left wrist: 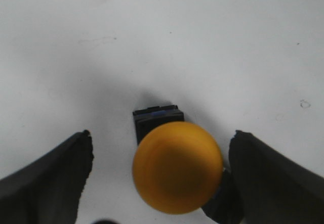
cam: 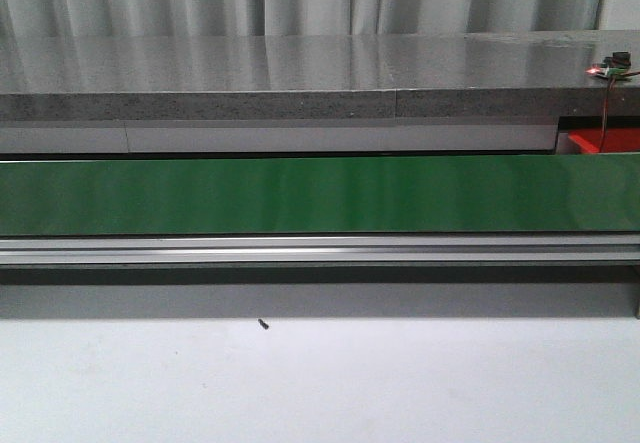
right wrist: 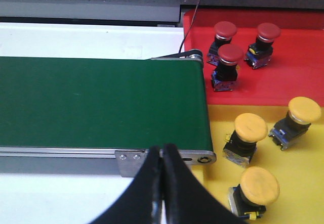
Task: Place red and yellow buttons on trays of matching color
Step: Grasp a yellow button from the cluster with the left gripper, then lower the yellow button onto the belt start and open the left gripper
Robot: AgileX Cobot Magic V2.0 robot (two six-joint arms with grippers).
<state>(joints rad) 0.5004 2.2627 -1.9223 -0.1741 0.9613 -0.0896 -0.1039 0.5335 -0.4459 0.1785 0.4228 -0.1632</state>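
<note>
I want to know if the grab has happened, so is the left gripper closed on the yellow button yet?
Not yet. The left gripper is open: its fingers stand clear either side of the yellow button, white table showing between.

Three buttons point(right wrist: 230, 52) in far tray point(right wrist: 298, 77); three buttons point(right wrist: 250, 130) in near tray point(right wrist: 304, 183), beside belt point(right wrist: 101, 102).

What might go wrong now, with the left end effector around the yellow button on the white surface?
1. The yellow button sits nearer one finger of the open left end effector; closing may push or tip it.
2. The yellow tray already holds three buttons, so a careless drop could hit one.
3. The red tray adjoins it; overshooting means the wrong colour.
</note>
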